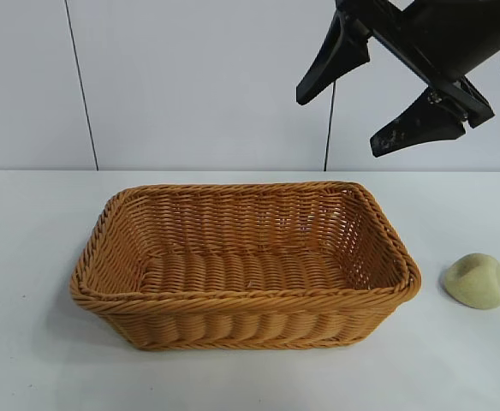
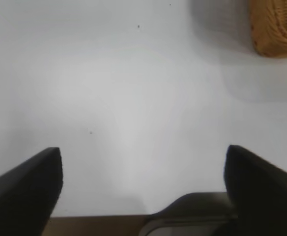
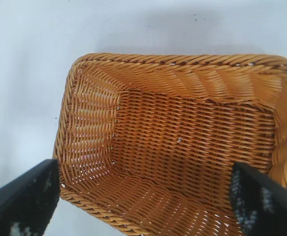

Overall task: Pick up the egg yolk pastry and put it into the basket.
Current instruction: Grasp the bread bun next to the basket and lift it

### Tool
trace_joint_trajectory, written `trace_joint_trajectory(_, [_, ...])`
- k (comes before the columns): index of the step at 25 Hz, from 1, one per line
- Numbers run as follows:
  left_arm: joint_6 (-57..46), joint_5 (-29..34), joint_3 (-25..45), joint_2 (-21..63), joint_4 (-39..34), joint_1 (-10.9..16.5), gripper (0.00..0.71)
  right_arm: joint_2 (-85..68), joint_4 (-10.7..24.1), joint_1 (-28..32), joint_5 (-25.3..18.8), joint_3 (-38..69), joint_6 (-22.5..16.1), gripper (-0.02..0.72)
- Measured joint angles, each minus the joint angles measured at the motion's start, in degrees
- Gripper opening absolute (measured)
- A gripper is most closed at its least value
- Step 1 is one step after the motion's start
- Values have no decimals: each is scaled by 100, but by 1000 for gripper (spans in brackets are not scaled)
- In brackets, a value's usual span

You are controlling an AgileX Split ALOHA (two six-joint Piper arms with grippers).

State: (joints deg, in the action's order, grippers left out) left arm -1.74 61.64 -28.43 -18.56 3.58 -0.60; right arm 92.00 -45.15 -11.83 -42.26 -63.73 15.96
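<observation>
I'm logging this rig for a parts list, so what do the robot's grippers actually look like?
The right gripper has two black, tapered, wedge-shaped fingers on a black crossbar, their surfaces scuffed with pale specks; a black cable loops near the wrist. The left gripper shows matching plain black fingers with tapered, rounded tips.

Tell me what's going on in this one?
Nothing is held yet. The right gripper hangs open, high above the basket's far right corner. The egg yolk pastry sits on the white table to the right of the basket, apart from it. The left gripper is open over bare table, away from the work.
</observation>
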Motion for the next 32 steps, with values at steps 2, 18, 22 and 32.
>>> trace_joint_trajectory(2, [0,-11,3,375,5,0,645,0,0,0,-5,0,0,670])
trace_joint_trajectory(18, [0,-27,5,1870,18,0,645,0,2015,342,-449,-390,-1094,670])
trace_joint_trajectory(22, [0,-27,5,1870,18,0,645,0,3109,807,-828,-477,-1596,670])
trace_joint_trajectory(32, [0,-34,5,1870,18,0,645,436,3657,1398,-907,-484,-1806,670])
